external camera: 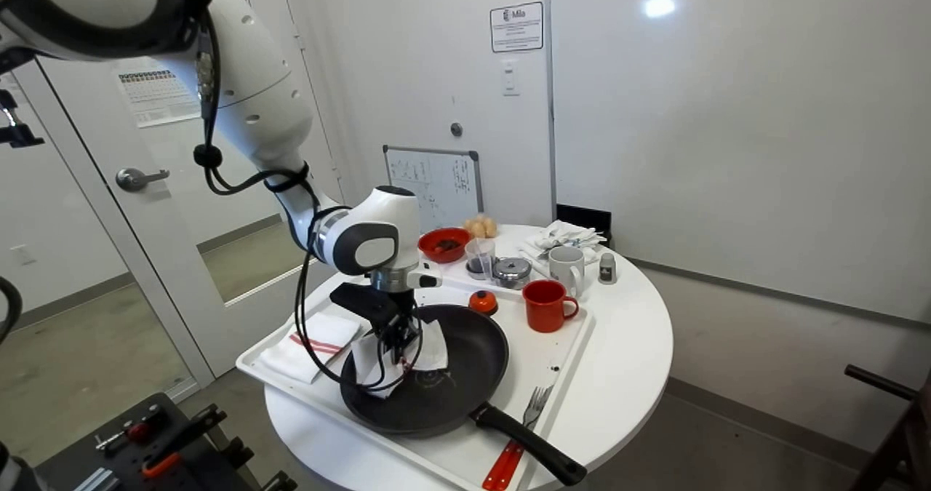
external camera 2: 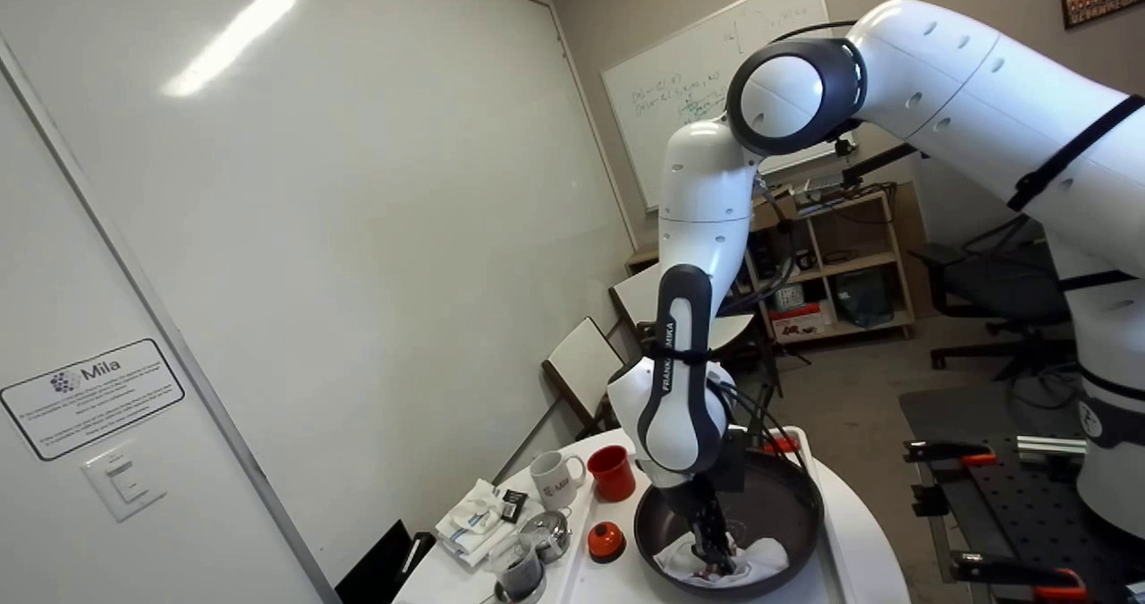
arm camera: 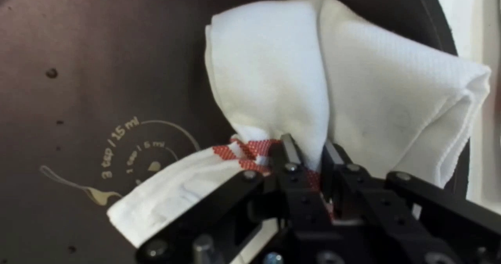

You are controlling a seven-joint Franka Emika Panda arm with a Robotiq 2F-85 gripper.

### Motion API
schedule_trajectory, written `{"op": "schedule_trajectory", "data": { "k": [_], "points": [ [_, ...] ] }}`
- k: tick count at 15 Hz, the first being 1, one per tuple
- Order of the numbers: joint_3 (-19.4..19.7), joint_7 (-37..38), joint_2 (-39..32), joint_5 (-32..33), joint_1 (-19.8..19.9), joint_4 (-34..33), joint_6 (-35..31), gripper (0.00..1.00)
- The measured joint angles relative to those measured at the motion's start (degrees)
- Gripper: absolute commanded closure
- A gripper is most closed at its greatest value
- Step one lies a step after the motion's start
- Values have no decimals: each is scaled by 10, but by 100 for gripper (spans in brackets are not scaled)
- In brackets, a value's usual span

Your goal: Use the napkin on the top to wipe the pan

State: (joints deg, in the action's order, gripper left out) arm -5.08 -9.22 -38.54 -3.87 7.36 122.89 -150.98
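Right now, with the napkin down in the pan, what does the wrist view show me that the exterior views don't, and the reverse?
Only the wrist view: small dark specks inside the pan, and its measuring lettering legible, such as "15 ml".

Only the exterior views: the red mug and white mug, in both; the long black handle and a folded white cloth, plainly in an exterior view.

Shared: the gripper at the white napkin inside the pan; the pinch shows best from the wrist.
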Motion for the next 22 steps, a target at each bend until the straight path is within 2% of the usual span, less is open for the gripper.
{"op": "schedule_trajectory", "data": {
  "k": [9,22],
  "points": [
    [0,0,-21,-5,11,-45,4,96],
    [-11,-24,-19,-99,119,-29,-17,96]
  ]
}}
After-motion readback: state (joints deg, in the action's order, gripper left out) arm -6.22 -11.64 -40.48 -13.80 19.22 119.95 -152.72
